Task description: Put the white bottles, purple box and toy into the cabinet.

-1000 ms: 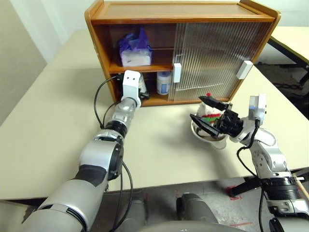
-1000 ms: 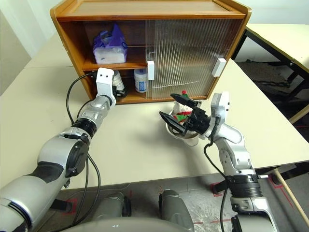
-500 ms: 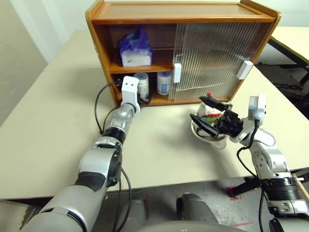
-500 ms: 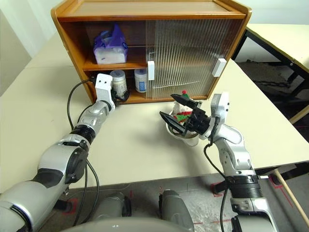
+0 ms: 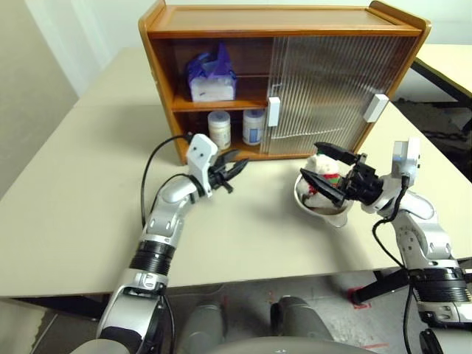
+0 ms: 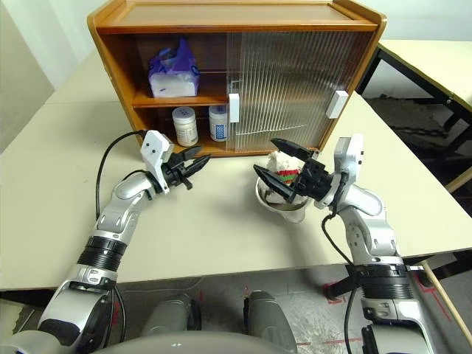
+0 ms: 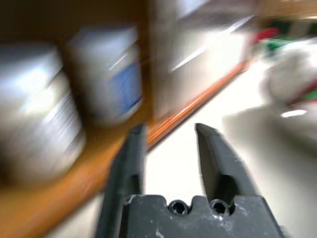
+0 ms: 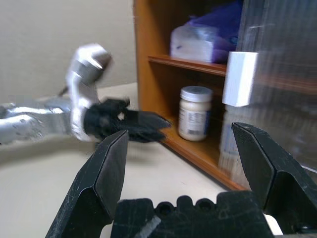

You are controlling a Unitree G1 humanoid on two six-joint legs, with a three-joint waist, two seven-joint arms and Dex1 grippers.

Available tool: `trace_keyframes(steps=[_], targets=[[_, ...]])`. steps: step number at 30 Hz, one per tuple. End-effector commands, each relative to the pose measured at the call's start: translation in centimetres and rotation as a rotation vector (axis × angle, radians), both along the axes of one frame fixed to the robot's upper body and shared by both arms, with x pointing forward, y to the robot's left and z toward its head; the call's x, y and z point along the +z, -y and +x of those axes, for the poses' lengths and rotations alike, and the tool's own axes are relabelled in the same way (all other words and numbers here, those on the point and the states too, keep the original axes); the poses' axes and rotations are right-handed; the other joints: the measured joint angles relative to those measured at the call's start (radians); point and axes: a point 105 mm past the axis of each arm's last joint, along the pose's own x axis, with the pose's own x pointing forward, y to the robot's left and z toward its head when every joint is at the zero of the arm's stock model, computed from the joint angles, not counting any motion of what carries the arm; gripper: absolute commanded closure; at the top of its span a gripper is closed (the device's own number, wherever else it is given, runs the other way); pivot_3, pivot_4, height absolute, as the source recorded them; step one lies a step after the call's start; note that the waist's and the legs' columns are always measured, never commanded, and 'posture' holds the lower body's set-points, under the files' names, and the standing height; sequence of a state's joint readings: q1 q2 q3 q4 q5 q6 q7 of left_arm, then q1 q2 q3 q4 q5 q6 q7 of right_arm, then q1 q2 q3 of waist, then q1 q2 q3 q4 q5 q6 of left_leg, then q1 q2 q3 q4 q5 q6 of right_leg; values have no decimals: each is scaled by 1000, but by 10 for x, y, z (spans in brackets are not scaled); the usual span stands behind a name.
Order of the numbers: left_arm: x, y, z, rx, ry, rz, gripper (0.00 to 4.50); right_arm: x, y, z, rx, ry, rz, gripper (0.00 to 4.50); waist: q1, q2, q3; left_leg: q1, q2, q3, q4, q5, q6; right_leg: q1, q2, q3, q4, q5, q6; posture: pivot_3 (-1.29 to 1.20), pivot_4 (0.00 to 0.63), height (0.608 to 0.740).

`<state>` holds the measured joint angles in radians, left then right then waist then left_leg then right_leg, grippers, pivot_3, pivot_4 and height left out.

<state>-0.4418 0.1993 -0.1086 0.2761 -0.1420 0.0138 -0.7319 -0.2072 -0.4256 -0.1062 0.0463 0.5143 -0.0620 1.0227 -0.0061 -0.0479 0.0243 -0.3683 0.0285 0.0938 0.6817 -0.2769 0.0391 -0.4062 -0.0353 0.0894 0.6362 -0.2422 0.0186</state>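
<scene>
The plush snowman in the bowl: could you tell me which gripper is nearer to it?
Right. The right gripper brackets the toy in the bowl; the left gripper hangs apart, before the cabinet.

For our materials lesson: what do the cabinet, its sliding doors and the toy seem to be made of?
Cabinet: likely wood or wood veneer, orange-brown with a smooth, slightly glossy finish.
Sliding doors: ribbed translucent panels, plastic or glass; which one cannot be told.
Toy: soft white plush, by its fuzzy surface.

Left wrist view motion-blurred: bottles [image 7: 99,74] in cabinet [image 7: 74,198] smeared, labels unreadable. Toy [image 5: 322,171] partly hidden behind right gripper [image 5: 329,175], bowl [image 5: 318,209] rim covers its base. Cabinet interior behind ribbed doors [image 5: 324,88] indistinct.
</scene>
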Motion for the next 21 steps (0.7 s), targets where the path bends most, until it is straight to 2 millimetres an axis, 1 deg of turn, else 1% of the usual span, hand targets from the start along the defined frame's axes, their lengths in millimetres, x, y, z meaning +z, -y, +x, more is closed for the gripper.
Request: trace_keyframes(steps=[1, 2, 4, 7, 10, 11, 14, 17, 21], targets=[[19, 26, -1, -92, 60, -21, 4142, -1, 12, 1, -32, 3, -3, 0, -2, 0, 0, 0, 0, 0, 0, 0, 0, 0, 0, 0, 0, 0, 0, 50, 0, 740], [22, 31, 0, -104, 67, -29, 4484, -2, 14, 1, -37, 3, -5, 0, -2, 0, 0, 0, 0, 0, 0, 1, 1, 0, 0, 0, 0, 0, 0, 49, 0, 740], [26, 43, 3, -133, 77, -32, 4484, -4, 18, 0, -45, 0, -8, 0, -4, 0, 0, 0, 0, 0, 0, 3, 5, 0, 1, 1, 0, 0, 0, 47, 0, 740], [32, 62, 6, -164, 104, -16, 4484, -8, 21, -1, -52, -2, -10, 0, -5, 0, 0, 0, 0, 0, 0, 3, 6, 0, 2, 2, 0, 0, 1, 37, 0, 740], [39, 74, 15, -144, 114, -32, 4484, -11, 25, -1, -65, -2, -10, 0, -5, 0, 0, 0, 0, 0, 0, 3, 6, 0, 3, 3, 0, -1, 2, 23, 0, 740], [42, 76, 21, -108, 121, -37, 4484, -12, 26, -1, -66, -2, -12, 0, -5, 0, 0, -1, 0, 0, 0, 3, 6, 0, 3, 3, -1, -1, 2, 23, 0, 740], [50, 76, 42, 9, 134, -37, 4484, -13, 27, -1, -68, 1, -15, 0, -5, 0, 0, -1, -1, -1, 0, 3, 6, -1, 3, 4, -2, 0, 3, 15, 0, 740], [54, 68, 57, 99, 127, -34, 4484, -14, 26, 0, -69, 4, -14, 0, -7, 0, 0, -1, 0, -1, 0, 3, 6, -1, 3, 4, -2, -1, 3, 8, 0, 740], [55, 58, 66, 165, 108, -49, 4484, -16, 23, -1, -65, 3, -10, 0, -9, 0, 0, -1, 0, -1, 0, 3, 6, -1, 3, 4, -2, -1, 3, 7, 0, 740]])
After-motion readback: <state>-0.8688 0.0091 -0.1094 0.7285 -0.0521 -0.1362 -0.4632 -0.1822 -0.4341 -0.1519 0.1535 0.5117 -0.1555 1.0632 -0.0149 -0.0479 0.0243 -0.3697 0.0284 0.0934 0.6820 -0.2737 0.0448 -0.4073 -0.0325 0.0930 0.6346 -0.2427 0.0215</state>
